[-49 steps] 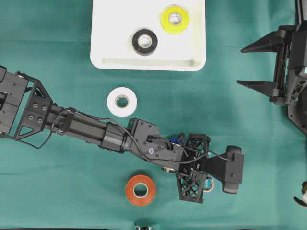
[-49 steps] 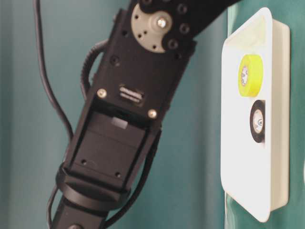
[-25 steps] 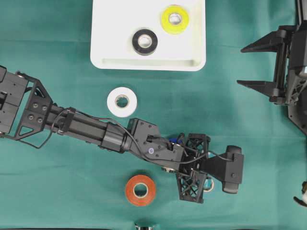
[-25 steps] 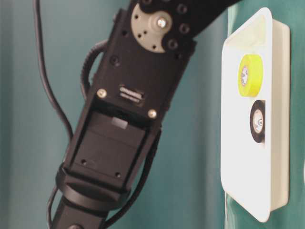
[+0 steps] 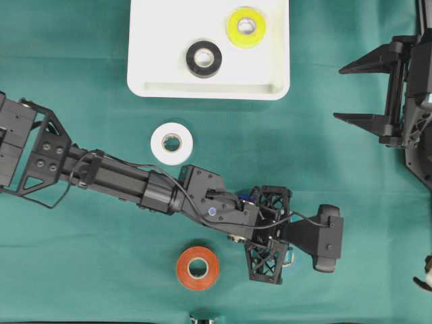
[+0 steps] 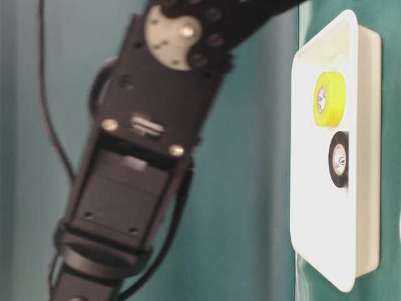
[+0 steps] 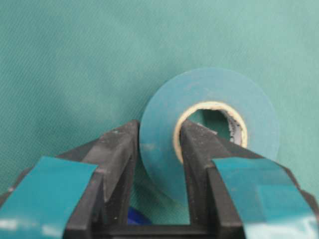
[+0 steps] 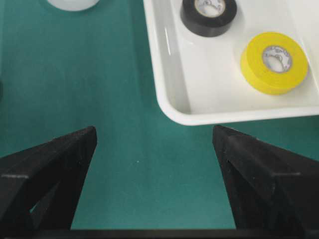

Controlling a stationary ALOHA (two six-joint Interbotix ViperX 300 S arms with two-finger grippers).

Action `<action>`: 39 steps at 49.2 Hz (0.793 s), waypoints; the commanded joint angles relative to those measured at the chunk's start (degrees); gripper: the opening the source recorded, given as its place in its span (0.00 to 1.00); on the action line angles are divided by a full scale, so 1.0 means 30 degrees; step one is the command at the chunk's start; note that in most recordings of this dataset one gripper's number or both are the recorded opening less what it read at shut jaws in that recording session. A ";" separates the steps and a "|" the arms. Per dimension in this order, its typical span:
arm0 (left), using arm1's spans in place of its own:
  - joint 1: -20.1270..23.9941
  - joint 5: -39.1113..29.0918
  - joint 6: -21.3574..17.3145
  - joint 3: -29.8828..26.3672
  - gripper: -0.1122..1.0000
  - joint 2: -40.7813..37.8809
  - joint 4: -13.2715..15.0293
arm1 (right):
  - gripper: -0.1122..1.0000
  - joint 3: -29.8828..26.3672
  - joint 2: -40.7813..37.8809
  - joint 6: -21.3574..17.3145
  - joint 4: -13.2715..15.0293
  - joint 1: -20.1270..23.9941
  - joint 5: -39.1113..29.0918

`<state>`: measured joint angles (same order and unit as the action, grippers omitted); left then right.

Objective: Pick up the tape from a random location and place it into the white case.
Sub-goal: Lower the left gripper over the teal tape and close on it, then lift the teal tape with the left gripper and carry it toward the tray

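L gripper (image 7: 158,149) is clamped on a green tape roll (image 7: 219,104); wrist cam shows one finger (image 7: 117,159) on the outer face of the roll and the other poked into the cardboard core, so it's pinching the roll's wall; roll is roughly flat, tilted a bit, over the green cloth (image 5: 337,175); can't tell from the pics if it's touching the cloth or not

From overhead the L arm (image 5: 135,185) stretches in from the left edge towards lower middle; the gripper mostly hides the green roll there, only a sliver shows by the fingers

R gripper (image 5: 358,91) sits at the right edge w/ jaws spread wide, nothing between them, well apart from everything

White case (image 5: 209,88) is at top center of the table; already has a black roll (image 5: 204,58) and a yellow roll (image 5: 246,26) lying flat in it, near each other but not touching; rest of the case floor is bare

On the cloth: white roll (image 5: 171,143) just below the case's front rim, orange roll (image 5: 197,267) lower down, beside the L wrist; both flat, not touched by anything

Table-level cam is mostly blurry arm + the case w/ its two rolls off to the right
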<state>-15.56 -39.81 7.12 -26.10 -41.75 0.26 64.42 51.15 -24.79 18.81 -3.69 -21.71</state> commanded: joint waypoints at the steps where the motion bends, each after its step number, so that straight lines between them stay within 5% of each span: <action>1: 0.0146 -0.0264 0.0000 -0.0322 0.30 0.1729 -0.0059 | 0.90 -0.0293 -0.0117 -0.0029 0.0029 -0.0029 0.0088; 39: 0.0703 -0.3311 -0.0205 0.0234 0.30 0.7588 -0.0234 | 0.90 -0.0322 -0.0088 0.0000 0.0059 -0.0029 0.0029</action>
<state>-13.45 -49.75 6.59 -24.08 -22.32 -0.26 64.42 51.15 -24.79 18.90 -3.69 -21.80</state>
